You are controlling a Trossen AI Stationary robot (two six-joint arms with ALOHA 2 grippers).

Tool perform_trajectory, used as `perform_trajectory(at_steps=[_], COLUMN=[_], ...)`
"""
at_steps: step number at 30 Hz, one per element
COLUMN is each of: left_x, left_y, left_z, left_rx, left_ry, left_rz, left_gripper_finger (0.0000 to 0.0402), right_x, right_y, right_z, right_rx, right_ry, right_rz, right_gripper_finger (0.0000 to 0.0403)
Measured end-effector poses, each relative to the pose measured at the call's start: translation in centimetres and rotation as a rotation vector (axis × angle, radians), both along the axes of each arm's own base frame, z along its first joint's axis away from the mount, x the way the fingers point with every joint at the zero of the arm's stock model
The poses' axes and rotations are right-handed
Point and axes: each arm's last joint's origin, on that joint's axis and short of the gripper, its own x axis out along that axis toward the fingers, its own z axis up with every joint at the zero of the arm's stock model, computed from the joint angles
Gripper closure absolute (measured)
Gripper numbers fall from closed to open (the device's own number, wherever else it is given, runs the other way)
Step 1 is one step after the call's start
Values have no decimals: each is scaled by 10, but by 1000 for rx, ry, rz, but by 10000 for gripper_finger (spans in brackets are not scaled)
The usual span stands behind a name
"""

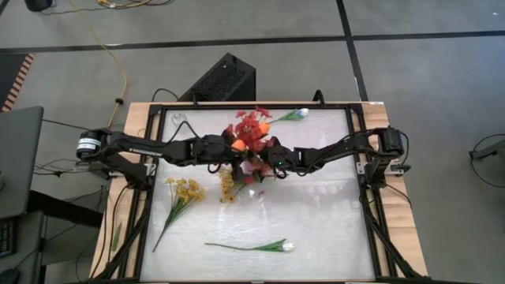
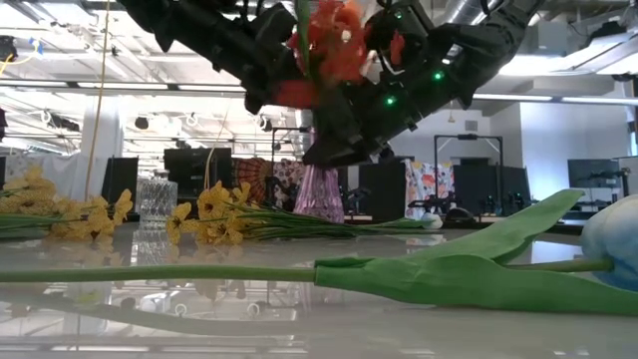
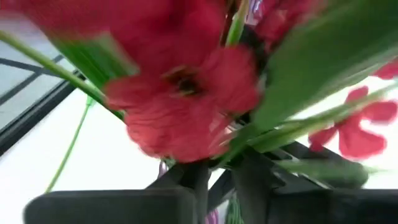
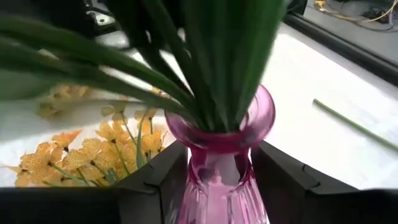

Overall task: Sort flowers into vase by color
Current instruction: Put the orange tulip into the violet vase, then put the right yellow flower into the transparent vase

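Right gripper clasping pink vase of red flowers; left gripper's spread unclear.

Both arms meet over the red flowers near the table's far middle, yellow sprays lie toward the left edge, and a white bud lies near the front edge.

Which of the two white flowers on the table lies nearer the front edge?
The white flower lying alone near the table's front edge, bud pointing right. The other white flower lies at the back edge, just right of the red flowers.
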Motion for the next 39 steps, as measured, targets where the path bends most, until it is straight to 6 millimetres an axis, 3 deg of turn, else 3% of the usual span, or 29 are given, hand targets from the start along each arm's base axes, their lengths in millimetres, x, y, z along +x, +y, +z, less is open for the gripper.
perform_trajectory(at_steps=[11,17,22,29,36,39], left_x=[-45,-76,-104,-131,-141,-143], left_y=[-6,-9,-9,-8,-3,-4], left_z=[52,71,86,86,68,60], left_rx=[-13,-2,31,32,-27,-79], left_ry=[-89,-94,-114,-33,131,213], left_rz=[-75,-74,3,100,324,331], left_gripper_finger=[235,221,221,221,221,221], right_x=[-1,-1,-5,-19,-43,-57], right_y=[0,0,3,1,-4,-1], right_z=[-1,0,17,39,59,68], right_rx=[-5,-34,-64,-71,-12,50], right_ry=[12,36,108,165,233,268], right_rz=[5,21,58,75,38,75], right_gripper_finger=[184,184,184,184,184,184])
